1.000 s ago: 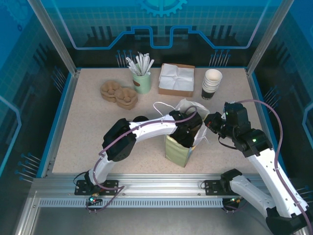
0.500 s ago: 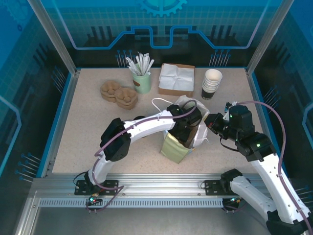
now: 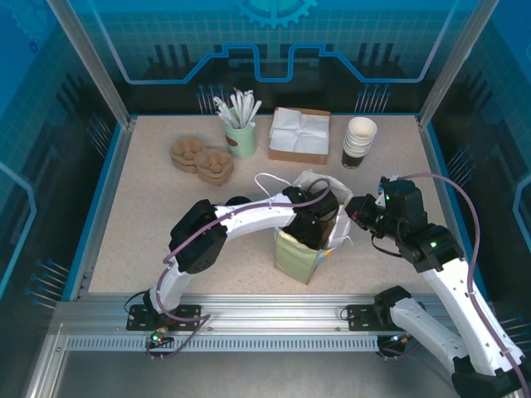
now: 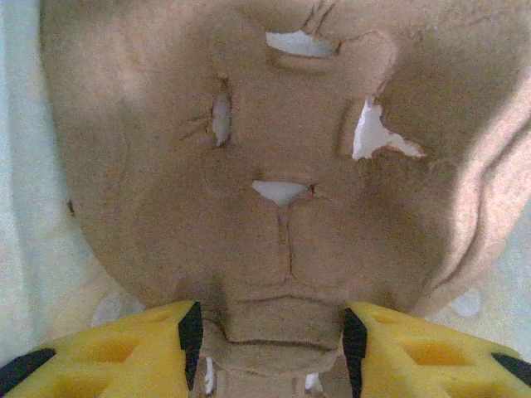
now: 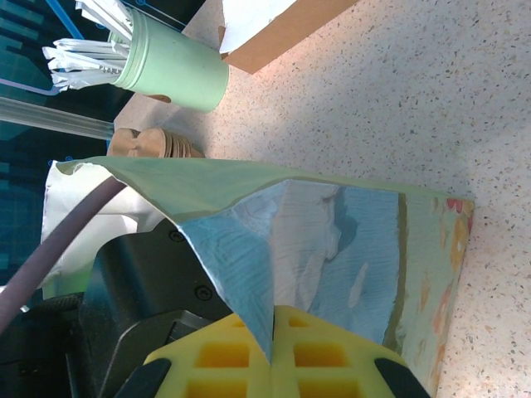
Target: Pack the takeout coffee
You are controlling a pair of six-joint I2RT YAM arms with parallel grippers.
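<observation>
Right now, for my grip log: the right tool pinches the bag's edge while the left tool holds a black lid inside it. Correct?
Not a lid: the left wrist view shows a brown pulp tray in the left tool. The right tool does pinch the edge of the bag.

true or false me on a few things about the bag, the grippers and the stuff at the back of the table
1. The right gripper pinches the bag's rim. True.
2. The left gripper hangs empty above the bag. False: it is down inside the bag, closed on a brown pulp carrier.
3. The green holder stands left of the napkin box. True.
4. The cup stack stands at the far left. False: it is at the far right, beside the napkin box.
</observation>
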